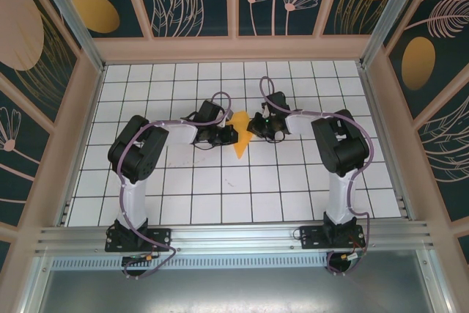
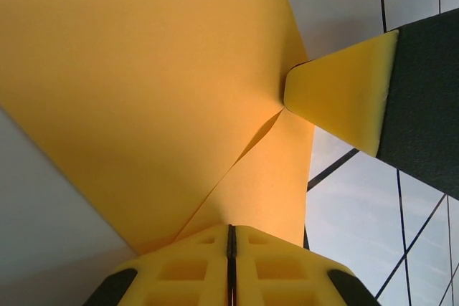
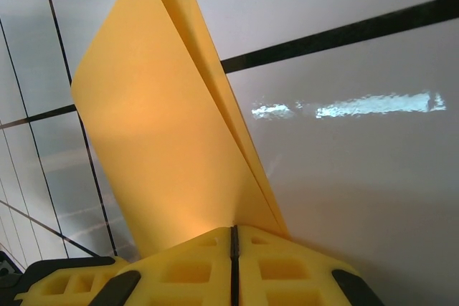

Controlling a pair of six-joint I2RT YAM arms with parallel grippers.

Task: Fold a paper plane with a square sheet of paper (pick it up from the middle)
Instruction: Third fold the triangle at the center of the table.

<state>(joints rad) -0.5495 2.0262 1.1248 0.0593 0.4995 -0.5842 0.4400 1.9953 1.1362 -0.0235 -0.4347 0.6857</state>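
The orange-yellow sheet of paper (image 1: 239,144) is folded into a narrow dart with its tip pointing toward the arm bases, at the middle of the tiled table. My left gripper (image 1: 228,134) is shut on its left edge and my right gripper (image 1: 253,125) is shut on its right edge. In the left wrist view the paper (image 2: 143,91) spreads up from my left gripper's (image 2: 231,228) closed jaws, with a crease running to the right gripper's yellow finger (image 2: 344,98). In the right wrist view the doubled paper (image 3: 158,127) stands up out of my right gripper's (image 3: 232,228) closed jaws.
The white grid-tiled table (image 1: 220,196) lies under both arms, ringed by a wooden frame (image 1: 234,49) and patterned walls. Both arms reach inward and meet near the centre. A metal rail (image 1: 234,236) carries the arm bases at the near edge.
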